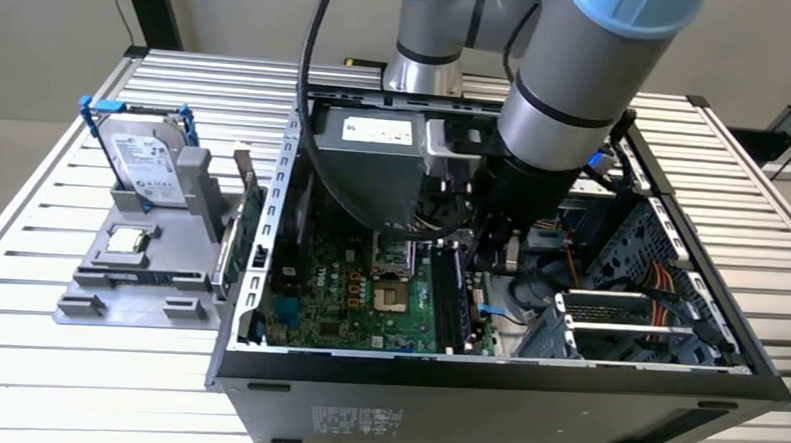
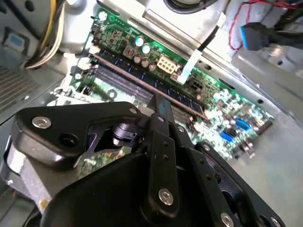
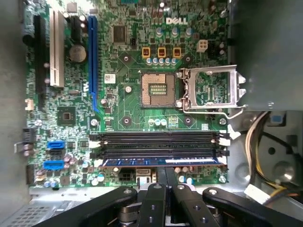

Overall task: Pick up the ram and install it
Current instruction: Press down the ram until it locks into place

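On the exterior view's left stand one drive [image 1: 147,161] and one processor [image 1: 128,238], just outside the case [image 1: 495,396]. Inside it, right of centre, the gripper [image 3: 165,172] pinches narrow on the single ram [image 3: 142,161], which lies along the gripper-side one of what seem to be four slots [image 3: 156,141]. Installing looks under way; I judge that seating the ram calls for straight, even downward pressure.

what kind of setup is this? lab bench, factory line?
Looks like a robot lab bench for computer assembly, not a production line. An open computer case lies on a slatted metal table, a grey parts stand beside it holds a hard drive, and the ram sits at its slot.
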